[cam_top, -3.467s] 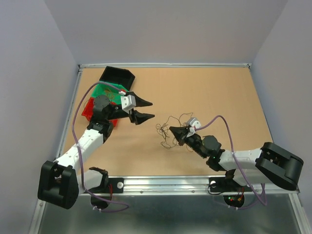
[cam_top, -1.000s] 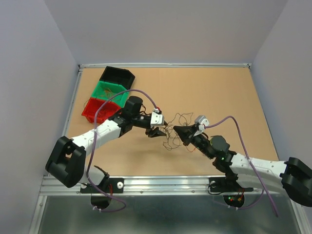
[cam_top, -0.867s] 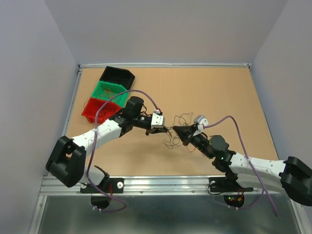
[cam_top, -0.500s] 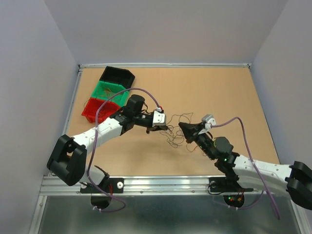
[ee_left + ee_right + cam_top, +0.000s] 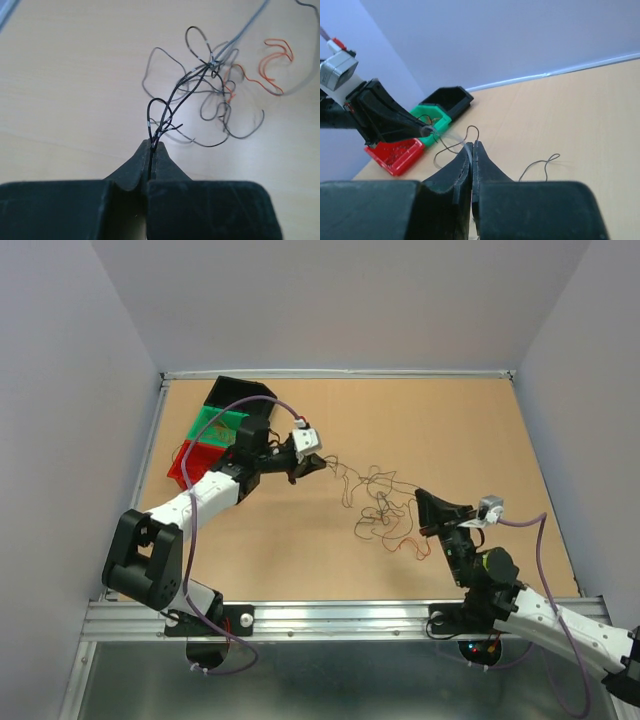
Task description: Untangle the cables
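Here, pinching a few black strands of the cables (image 5: 210,65) between the pressed-together fingers of the left tool (image 5: 151,145), low in the middle of the left wrist view. Beyond the tips, toward the upper right of that frame, grey and black loops gathered at a small knot, with an orange-red strand (image 5: 272,75) curling near the right edge. In the top view, strung over the tan counter (image 5: 450,420) from the left tool, left of centre, to the right tool (image 5: 420,496), lower right of centre, with most loops bunched nearer the right one. Right tool likewise closed tight, nipping a thin strand at its tips in the bottom middle of the right wrist view. At the left of that frame, a red bin (image 5: 395,155), a green bin (image 5: 432,112) and a black bin (image 5: 451,97) in a row running up to the right.
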Motion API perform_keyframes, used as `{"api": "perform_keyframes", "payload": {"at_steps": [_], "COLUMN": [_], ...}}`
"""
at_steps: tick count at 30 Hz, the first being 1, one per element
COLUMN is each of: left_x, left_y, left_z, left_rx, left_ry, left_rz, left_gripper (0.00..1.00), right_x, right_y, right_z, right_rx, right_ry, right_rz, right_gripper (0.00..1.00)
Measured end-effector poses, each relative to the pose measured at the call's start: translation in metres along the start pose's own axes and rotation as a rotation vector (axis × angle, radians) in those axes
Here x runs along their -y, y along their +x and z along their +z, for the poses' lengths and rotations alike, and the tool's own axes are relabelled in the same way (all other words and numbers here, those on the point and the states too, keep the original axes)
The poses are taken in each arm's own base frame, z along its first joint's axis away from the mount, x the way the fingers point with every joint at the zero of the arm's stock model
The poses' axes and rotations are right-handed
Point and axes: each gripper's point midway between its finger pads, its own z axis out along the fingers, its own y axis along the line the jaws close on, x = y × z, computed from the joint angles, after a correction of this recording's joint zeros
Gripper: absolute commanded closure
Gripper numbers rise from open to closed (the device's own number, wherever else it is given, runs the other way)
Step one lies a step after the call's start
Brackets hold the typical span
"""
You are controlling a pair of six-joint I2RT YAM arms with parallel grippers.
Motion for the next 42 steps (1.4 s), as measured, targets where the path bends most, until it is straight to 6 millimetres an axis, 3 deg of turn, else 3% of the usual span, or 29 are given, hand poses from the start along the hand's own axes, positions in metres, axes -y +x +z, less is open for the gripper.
{"api": "perform_keyframes", "payload": {"at_steps": [4, 8, 16, 19, 21, 25, 32, 36, 42], "left_x": [-0.036, -0.06, -0.087, -0.099, -0.112, -0.12, -0.134, -0.161, -0.199], "left_y": [-0.002, 0.001, 0.0, 0.002, -0.002, -0.014, -0.051, -0.086, -0.095], "left_z": [-0.017, -0.031, -0.045, -0.062, -0.083, -0.105, -0.114, -0.125, -0.143], "left_rx": [0.035, 0.043, 0.058, 0.07, 0.101, 0.148, 0.195, 0.232, 0.208], "left_ry": [-0.134, -0.237, -0.396, -0.493, -0.6, -0.672, -0.698, -0.753, -0.847], "left_rz": [-0.058, -0.108, -0.166, -0.196, -0.214, -0.207, -0.168, -0.112, -0.084], "left_gripper": [1.0, 1.0, 1.0, 1.0, 1.0, 1.0, 1.0, 1.0, 1.0], "right_x": [0.011, 0.019, 0.028, 0.032, 0.034, 0.035, 0.035, 0.034, 0.031], "right_y": [-0.021, -0.03, -0.012, -0.006, -0.007, -0.01, 0.002, 0.005, 0.01], "right_z": [-0.006, -0.01, -0.011, -0.011, -0.011, -0.012, -0.01, -0.009, -0.007], "right_rx": [0.066, 0.097, 0.036, 0.019, 0.023, 0.032, -0.008, -0.016, -0.03], "right_ry": [0.054, 0.088, 0.135, 0.156, 0.171, 0.171, 0.176, 0.17, 0.156], "right_rz": [0.059, 0.091, 0.056, 0.046, 0.056, 0.065, 0.03, 0.024, 0.014], "right_gripper": [0.87, 0.99, 1.0, 0.99, 0.99, 1.0, 0.99, 1.0, 1.0]}}
